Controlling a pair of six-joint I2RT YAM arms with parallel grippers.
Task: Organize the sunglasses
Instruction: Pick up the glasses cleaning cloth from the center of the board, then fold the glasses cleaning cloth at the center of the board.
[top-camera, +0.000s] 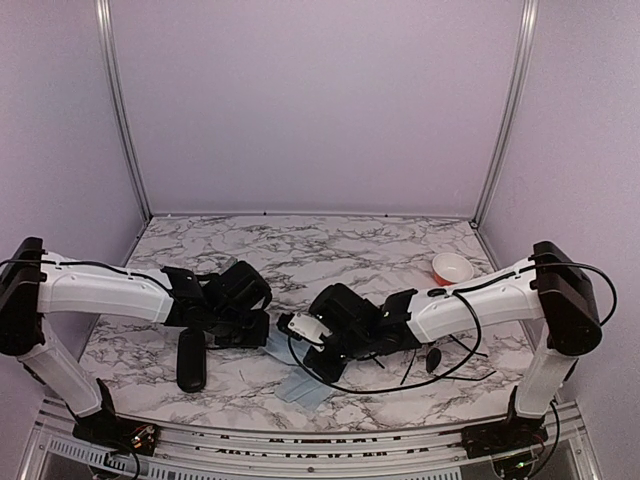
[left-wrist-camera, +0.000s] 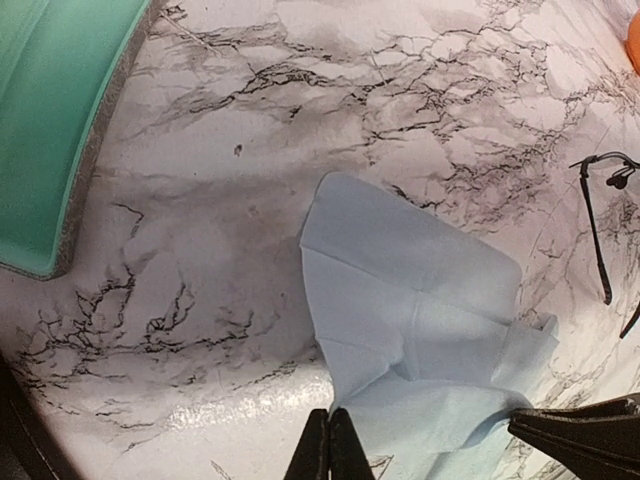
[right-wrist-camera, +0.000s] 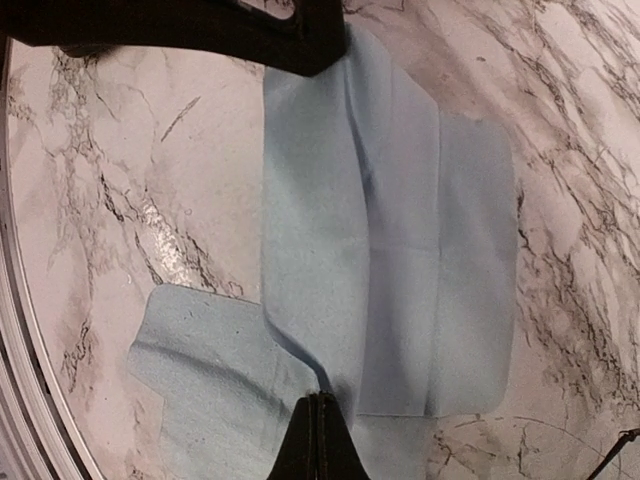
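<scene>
Blue cloth (right-wrist-camera: 400, 200) is pinched by left gripper (left-wrist-camera: 330, 450) and right gripper (right-wrist-camera: 318, 435); a hard tug may knock sunglasses (top-camera: 432, 358) beside it.

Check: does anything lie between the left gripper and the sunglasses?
Yes. A blue cloth lies spread between the shut left gripper and the sunglasses, and the right gripper is down at that cloth too, on the same line.

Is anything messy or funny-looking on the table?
Yes. The blue cloth looks odd: it lies rumpled and folded over itself instead of flat, between the two arms, near the front edge of the table.
</scene>
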